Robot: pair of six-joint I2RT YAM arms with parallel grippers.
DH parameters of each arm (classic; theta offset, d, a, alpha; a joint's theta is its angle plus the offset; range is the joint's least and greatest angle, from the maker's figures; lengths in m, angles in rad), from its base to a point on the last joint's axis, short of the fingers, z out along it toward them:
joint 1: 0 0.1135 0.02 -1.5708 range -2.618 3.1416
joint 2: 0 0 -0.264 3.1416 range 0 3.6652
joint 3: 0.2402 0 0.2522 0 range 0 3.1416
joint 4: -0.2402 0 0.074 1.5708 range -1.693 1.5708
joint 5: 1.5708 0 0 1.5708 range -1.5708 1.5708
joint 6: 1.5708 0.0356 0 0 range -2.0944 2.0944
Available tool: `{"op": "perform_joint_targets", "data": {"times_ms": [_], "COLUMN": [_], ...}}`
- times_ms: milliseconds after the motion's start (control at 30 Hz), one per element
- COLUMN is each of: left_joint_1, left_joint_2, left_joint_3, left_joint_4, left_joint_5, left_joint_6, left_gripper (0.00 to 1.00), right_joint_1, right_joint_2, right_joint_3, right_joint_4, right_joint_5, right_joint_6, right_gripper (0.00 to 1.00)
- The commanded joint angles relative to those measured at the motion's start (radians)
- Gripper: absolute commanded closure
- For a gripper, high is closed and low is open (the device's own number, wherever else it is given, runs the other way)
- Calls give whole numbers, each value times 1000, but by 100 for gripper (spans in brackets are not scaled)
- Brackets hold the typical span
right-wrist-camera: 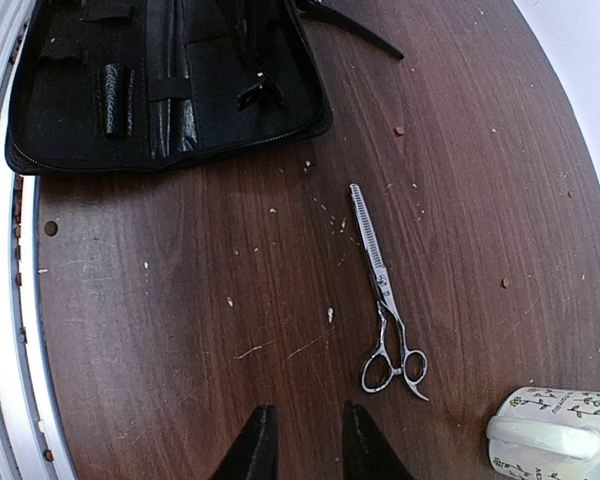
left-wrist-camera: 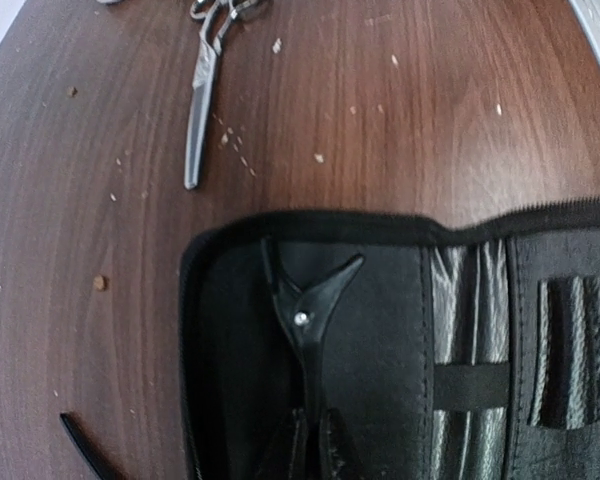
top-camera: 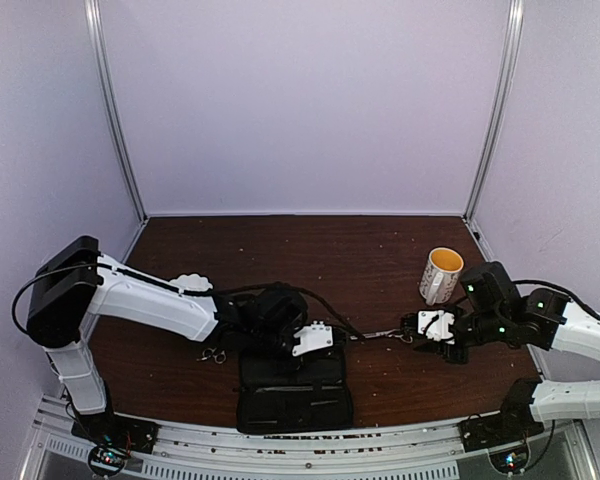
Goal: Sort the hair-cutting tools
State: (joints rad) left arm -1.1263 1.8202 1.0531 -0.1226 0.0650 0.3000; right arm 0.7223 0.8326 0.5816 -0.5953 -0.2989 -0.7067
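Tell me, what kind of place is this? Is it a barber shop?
Probably a robot test booth, not a barber shop: a left arm and a right arm stand bolted by a wooden table, plain walls close it in, and scissors lie near an open black case.

Far half of the table (top-camera: 310,245) is bare wood w/ only the mug (top-camera: 442,275) at far R, so room there; near-edge centre is filled by the open black case (top-camera: 295,388), and the L arm (top-camera: 150,300) reaches across just behind it, L gripper (top-camera: 320,342) closed on a black clip (left-wrist-camera: 305,310) over the case's inside. R gripper (right-wrist-camera: 302,415), jaws parted, has open wood straight ahead to the thinning scissors (right-wrist-camera: 385,290), mug near the ring handles crowding that side. Other scissors (left-wrist-camera: 202,95) lie apart from the case w/ wood free all round; a thin black piece (left-wrist-camera: 85,445) sits just off the case's edge.
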Motion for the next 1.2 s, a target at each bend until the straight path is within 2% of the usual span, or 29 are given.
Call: {"op": "perform_joint_targets", "data": {"times_ms": [0, 100, 267, 367, 633, 833, 1000, 1167], "left_joint_1": [7, 7, 5, 3, 2, -19, -71, -80], "left_joint_2": [-4, -4, -17, -40, -72, 19, 81, 86], "left_joint_3": [-21, -15, 9, 30, 76, 163, 218, 216], "left_joint_4": [-30, -52, -75, -91, -28, -11, -21, -28], "left_joint_5": [-28, -64, -87, -76, 10, -80, -192, -207], "left_joint_6": [-19, -26, -42, -49, -123, -254, -286, -281], "left_gripper": [92, 88, 66, 58, 59, 59, 56, 55], "right_joint_1": [-1, -2, -2, -3, -5, -23, -37, -42], "right_joint_2": [-1, -3, 0, -1, -8, -24, -33, -40], "right_joint_3": [-12, -12, -14, -13, -17, -16, -19, -20], "right_joint_4": [18, 19, 19, 17, 22, 30, 35, 39], "right_joint_5": [1, 1, 1, 1, 11, 18, 20, 24], "right_joint_6": [10, 9, 9, 9, 16, 27, 30, 29], "right_gripper": [76, 76, 76, 75, 75, 74, 71, 70]}}
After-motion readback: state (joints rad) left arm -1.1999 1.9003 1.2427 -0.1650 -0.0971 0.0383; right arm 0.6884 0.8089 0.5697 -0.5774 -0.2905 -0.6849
